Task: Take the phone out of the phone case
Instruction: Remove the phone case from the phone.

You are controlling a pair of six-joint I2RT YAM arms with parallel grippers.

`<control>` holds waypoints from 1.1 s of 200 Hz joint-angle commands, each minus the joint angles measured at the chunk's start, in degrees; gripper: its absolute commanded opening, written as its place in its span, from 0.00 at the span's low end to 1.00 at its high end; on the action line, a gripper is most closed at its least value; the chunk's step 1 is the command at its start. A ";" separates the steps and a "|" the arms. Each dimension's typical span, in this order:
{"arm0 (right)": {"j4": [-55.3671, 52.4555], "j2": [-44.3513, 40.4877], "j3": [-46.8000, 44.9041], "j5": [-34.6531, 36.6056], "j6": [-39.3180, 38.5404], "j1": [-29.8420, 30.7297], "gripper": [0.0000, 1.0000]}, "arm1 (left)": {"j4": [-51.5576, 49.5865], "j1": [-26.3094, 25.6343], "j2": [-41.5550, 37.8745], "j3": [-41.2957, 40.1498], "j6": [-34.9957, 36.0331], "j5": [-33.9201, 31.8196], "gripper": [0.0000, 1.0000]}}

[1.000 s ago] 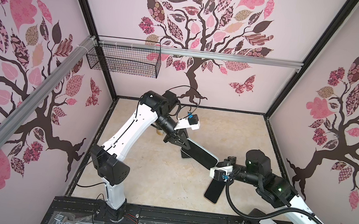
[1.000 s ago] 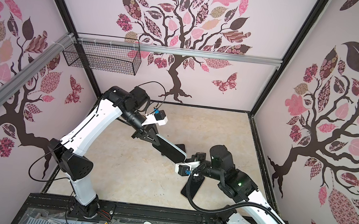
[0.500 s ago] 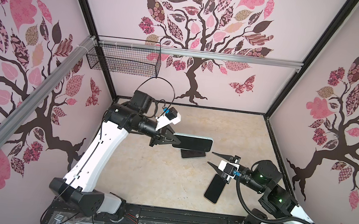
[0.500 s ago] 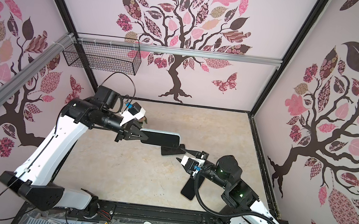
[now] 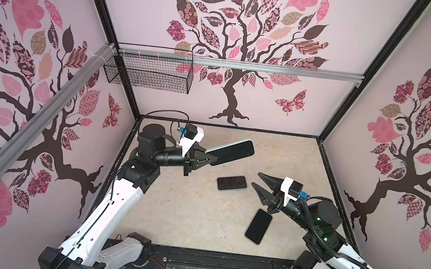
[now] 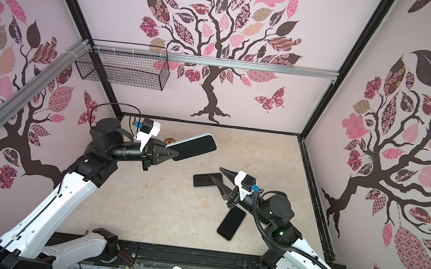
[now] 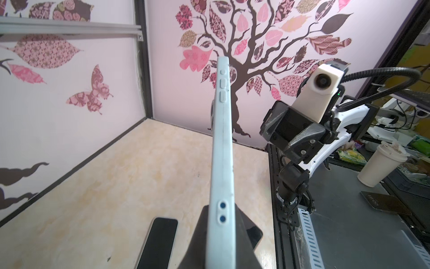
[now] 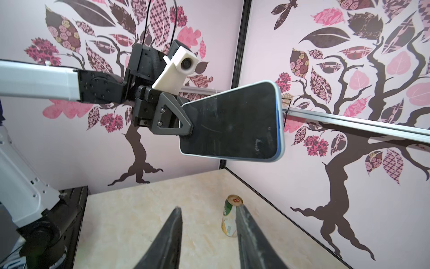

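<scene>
Currently, the left gripper (image 5: 211,158) is clamped on one end of the phone (image 5: 231,152), which sits in its blue case (image 7: 222,151) and is held aloft behind the mid-table handset (image 5: 231,183). Just right of that handset, the right gripper (image 5: 256,179) hangs empty, jaws apart.

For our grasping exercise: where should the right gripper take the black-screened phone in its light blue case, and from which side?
Probably the blue-cased phone by its free end, jaws across the flat faces, coming from opposite the left gripper, which clamps the other end.
</scene>
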 commanded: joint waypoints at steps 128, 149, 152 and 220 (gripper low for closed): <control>19.12 2.48 0.86 -9.41 10.33 -4.51 0.43 | 6.25 -2.92 -1.30 -0.12 -0.08 9.31 0.00; 18.69 2.30 1.19 -10.02 10.12 -4.47 0.43 | 5.59 -3.34 -1.12 0.10 0.41 9.40 0.00; 18.58 2.36 1.30 -10.11 10.11 -4.54 0.43 | 5.59 -3.43 -1.06 0.09 0.44 9.40 0.00; 18.20 2.29 1.37 -11.43 10.20 -4.49 0.43 | 3.20 -4.31 -0.51 0.95 1.92 9.57 0.00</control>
